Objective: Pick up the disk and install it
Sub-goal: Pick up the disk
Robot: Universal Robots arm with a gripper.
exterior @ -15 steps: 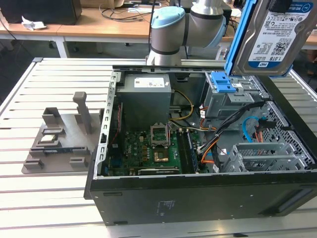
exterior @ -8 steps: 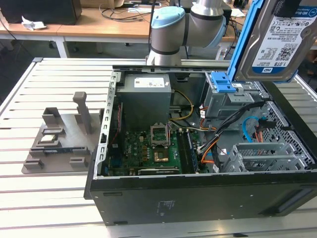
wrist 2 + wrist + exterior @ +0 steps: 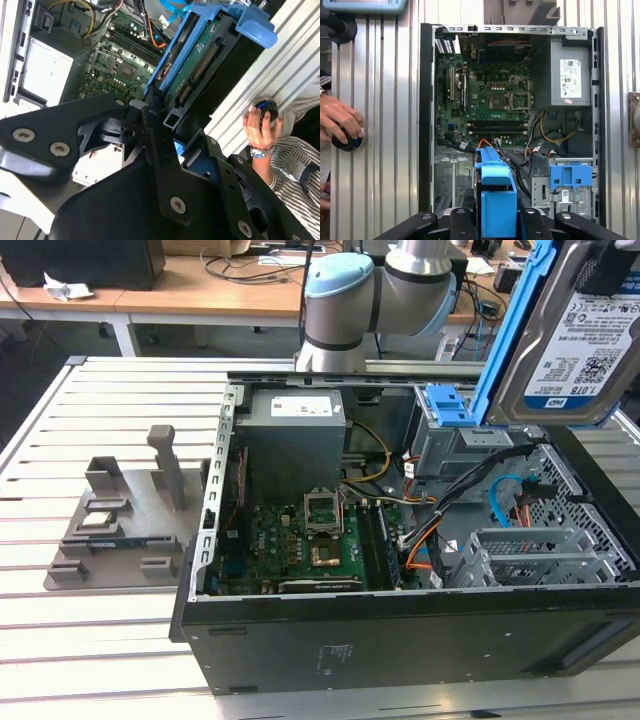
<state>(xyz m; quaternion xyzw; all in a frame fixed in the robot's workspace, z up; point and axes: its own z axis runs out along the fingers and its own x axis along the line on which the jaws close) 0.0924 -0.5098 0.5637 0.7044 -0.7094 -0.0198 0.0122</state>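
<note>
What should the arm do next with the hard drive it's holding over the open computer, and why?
Probably lower it a little toward the grey metal drive cage. The gripper is shut on the disk, which hangs above the open computer case, not yet seated anywhere. A slow descent seems wise, since cables lie beside the cage.

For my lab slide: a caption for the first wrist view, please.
Gripper holding the disk above the open computer case, a person's hand resting beside it.

Disk (image 3: 572, 345) top beyond exterior view's edge
</note>
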